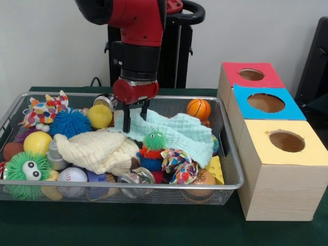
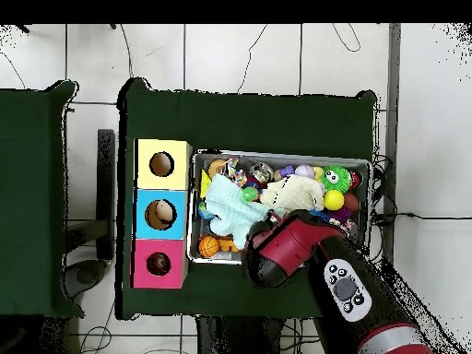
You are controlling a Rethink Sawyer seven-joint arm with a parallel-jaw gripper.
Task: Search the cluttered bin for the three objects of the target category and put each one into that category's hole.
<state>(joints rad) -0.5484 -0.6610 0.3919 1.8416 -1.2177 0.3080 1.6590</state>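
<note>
Wire bin (image 1: 231,177), frame bottom; my open gripper (image 1: 134,122) straddles the mint cloth (image 1: 177,132), which could snag neighbouring toys.

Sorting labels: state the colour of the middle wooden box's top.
Blue top of the middle wooden box, clearest in the front view.

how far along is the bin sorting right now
Done: something pale already sits in the blue hole in the overhead view; the yellow and red holes look empty. In hand: the gripper is down at the mint cloth, nothing lifted. Left: the bin is full of clutter.
</note>
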